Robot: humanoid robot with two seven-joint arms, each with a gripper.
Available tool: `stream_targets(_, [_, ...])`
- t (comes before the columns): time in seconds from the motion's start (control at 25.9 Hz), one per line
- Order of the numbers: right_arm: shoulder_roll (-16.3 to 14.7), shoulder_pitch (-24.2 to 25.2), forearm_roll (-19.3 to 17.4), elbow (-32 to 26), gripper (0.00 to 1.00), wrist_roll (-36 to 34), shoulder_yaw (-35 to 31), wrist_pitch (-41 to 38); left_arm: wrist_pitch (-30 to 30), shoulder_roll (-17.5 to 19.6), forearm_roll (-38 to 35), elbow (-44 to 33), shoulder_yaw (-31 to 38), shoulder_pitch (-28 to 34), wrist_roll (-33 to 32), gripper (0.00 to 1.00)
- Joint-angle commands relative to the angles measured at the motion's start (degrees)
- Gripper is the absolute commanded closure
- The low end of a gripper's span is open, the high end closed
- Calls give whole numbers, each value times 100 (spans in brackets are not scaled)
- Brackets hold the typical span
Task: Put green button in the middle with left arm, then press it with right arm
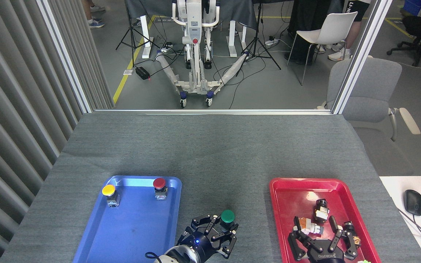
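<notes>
The green button has a domed green cap and sits on the dark grey cloth of the middle, between the two trays near the front edge. My left gripper comes up from the bottom edge and is open around the button's body, just under the cap, letting it go. My right gripper rests over the near end of the red tray. Its fingers are spread open and hold nothing.
The blue tray on the left holds a yellow button and a red button at its far end. Small parts lie in the red tray. A white desk with a mouse adjoins on the right.
</notes>
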Motion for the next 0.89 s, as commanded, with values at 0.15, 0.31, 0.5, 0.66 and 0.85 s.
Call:
stream_targets(0.15, [11,0,17,59,0,1,9,28,-20,2,16,-85,-17,71,82,1])
stream_targets(0.31, [37,-18,96,138,0,1,26,37,15,72,7,-1157,45,624,30,1])
stream_targets(0.5, [64,-79,192,156,1,9,211,-95,894,538,7,-3485,607,1837,12,1])
stream_targets(0.66, [117,-141,280,147,18,9,395,-148,2335,731,-2,-4804,1249,2909,65,1])
stream_targets(0.85, [178,-193,456,156,83,9,703,-183,2968,749,16,-4857,1635,3358,3,1])
